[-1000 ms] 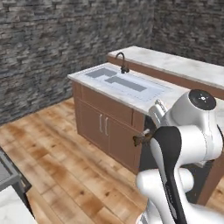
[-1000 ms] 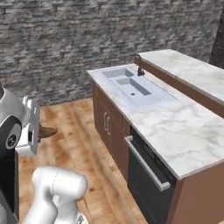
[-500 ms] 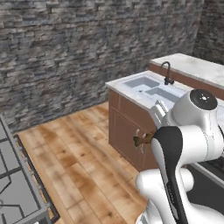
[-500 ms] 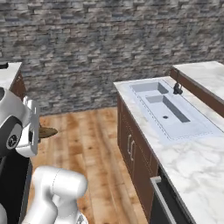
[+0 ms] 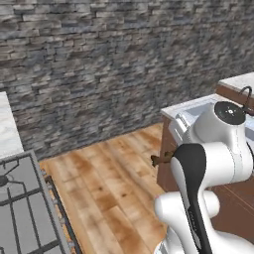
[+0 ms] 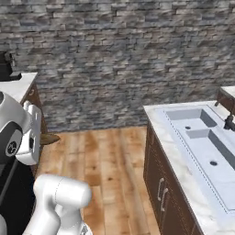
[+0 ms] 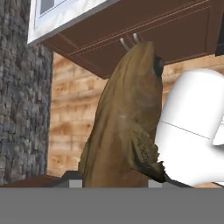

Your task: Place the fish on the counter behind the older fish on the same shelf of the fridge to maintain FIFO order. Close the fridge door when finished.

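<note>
One dark brown fish (image 7: pixel 127 118) is what we log first: in the hand view it rises from between the gripper (image 7: pixel 114 183) fingertips, head end up, eye near the top right. The finger tips themselves are mostly hidden behind the fish's body, but the jaws are closed on it. In the left base view we see just the tail end of the fish (image 5: pixel 159 159) poking out left of the white arm; the gripper is hidden behind the arm there. In the right base view the fish (image 6: pixel 47 138) shows as a small brown sliver beside the arm's wrist, over the wooden floor (image 6: pixel 105 160).

Marble counter (image 6: pixel 183 151) with a double sink (image 6: pixel 202 137) runs along the right, cut off at the frame edge; a dark faucet (image 6: pixel 229 120) is partly cropped. Far wall is rough grey stone (image 5: pixel 99 64). A stove top (image 5: pixel 20 208) with grates sits near left, cut off at the corner. A dark object on the far left counter is too small for us to identify.
</note>
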You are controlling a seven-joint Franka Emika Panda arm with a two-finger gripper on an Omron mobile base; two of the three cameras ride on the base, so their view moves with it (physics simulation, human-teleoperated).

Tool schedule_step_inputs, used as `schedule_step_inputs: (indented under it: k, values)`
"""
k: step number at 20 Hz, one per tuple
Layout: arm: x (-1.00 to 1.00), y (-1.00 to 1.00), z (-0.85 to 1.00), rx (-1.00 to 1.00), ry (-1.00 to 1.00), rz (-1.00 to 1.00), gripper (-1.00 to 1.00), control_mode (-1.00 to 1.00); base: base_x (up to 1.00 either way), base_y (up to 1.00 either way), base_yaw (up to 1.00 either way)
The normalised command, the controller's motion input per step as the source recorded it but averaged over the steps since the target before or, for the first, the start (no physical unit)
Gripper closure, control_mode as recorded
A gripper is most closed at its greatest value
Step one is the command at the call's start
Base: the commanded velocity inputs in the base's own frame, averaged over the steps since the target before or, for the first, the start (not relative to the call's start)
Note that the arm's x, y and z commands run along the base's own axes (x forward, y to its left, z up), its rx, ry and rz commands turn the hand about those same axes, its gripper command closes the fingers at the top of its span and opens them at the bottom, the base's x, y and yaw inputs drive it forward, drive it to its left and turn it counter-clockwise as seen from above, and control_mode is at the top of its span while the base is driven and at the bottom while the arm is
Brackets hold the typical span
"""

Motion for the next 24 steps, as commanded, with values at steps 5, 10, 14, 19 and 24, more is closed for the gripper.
schedule_step_inputs:
  k: [5, 10, 14, 19, 24]
  values:
    - [0.00, 0.00, 0.00, 0.00, 0.00, 0.00, 1.00, 1.00, 1.00, 0.00, -0.07]
    - [0.00, 0.00, 0.00, 0.00, 0.00, 0.00, 1.00, 1.00, 1.00, 0.18, -0.22]
    - [0.00, 0.00, 0.00, 0.00, 0.00, 0.00, 1.00, 1.00, 1.00, 0.07, -0.24]
    - [0.00, 0.00, 0.00, 0.00, 0.00, 0.00, 1.00, 1.00, 1.00, 0.11, -0.39]
    - [0.00, 0.00, 0.00, 0.00, 0.00, 0.00, 1.00, 1.00, 1.00, 0.19, -0.51]
